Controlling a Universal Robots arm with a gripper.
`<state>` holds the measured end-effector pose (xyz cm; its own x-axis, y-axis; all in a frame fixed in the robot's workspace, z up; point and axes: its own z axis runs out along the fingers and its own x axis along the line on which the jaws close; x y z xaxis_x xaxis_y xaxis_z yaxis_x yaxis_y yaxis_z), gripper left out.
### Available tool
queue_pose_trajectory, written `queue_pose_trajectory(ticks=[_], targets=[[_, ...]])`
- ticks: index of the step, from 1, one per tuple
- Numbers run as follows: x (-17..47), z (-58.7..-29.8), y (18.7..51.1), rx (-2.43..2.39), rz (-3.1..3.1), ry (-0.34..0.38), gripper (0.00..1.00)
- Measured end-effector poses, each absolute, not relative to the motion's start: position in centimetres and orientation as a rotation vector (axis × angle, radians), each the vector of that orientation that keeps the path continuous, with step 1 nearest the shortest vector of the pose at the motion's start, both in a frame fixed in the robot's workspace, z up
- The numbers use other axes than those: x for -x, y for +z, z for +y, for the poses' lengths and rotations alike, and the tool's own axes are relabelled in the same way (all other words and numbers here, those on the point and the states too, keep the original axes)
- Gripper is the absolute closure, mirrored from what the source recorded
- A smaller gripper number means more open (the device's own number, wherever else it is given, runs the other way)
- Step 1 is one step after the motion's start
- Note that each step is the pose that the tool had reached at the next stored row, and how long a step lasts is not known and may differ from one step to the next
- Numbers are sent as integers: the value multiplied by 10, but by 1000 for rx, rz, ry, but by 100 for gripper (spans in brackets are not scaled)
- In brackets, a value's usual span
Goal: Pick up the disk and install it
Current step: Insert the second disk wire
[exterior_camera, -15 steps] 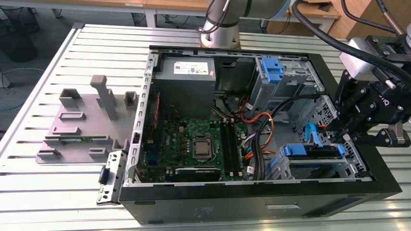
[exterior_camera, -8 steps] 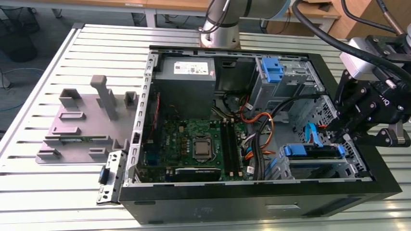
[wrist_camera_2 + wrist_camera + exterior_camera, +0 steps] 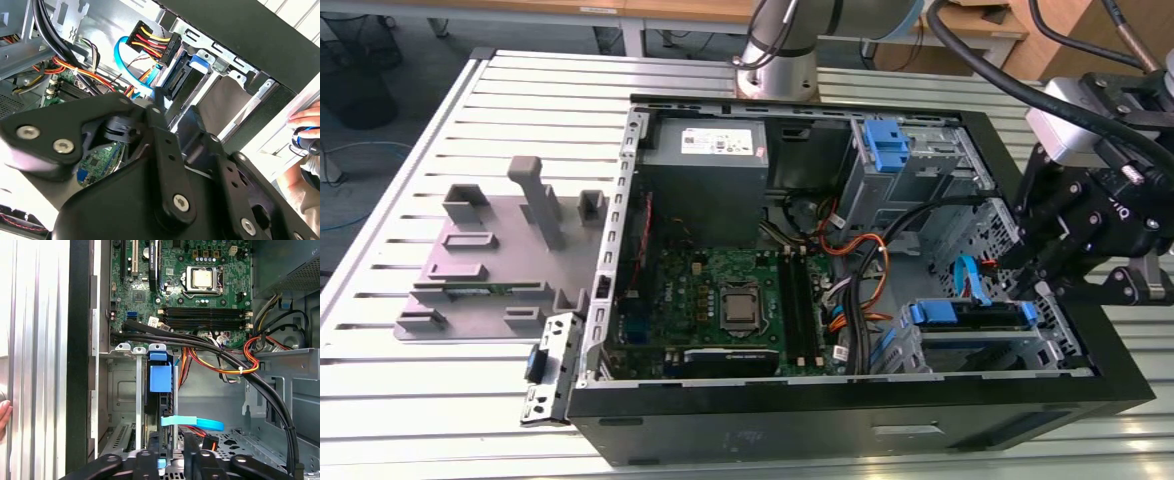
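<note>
Slatted aluminium forms the worktop (image 3: pixel 427 400), and an open black computer case (image 3: pixel 854 420) lies on it. Over the case's edge at the exterior view's right hangs the claw (image 3: pixel 1087 275); whether its fingers are open or closed I cannot tell. Just beside it, the disk (image 3: pixel 967 318) sits in the drive cage at the case's front corner, blue rails showing, with its blue tab (image 3: pixel 161 375) visible in the first wrist view. Judging by its metal body, the disk is stiff, fairly heavy and shock-sensitive; the plastic side rails look the safest hold. Farther off lie the motherboard (image 3: pixel 720 300), the grey power supply (image 3: pixel 707 150) and a grey fixture (image 3: pixel 494 260).
</note>
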<state>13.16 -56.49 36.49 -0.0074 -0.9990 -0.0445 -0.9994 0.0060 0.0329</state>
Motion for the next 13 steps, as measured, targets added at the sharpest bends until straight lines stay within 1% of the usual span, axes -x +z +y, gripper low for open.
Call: queue_pose_trajectory(ticks=[2, 3, 9, 13], targets=[[-132, -565, 365, 2207, 2222, 86, 62], [-132, -565, 365, 2207, 2222, 86, 56], [-132, -564, 365, 2207, 2222, 85, 56], [-132, -557, 365, 2207, 2222, 86, 56]])
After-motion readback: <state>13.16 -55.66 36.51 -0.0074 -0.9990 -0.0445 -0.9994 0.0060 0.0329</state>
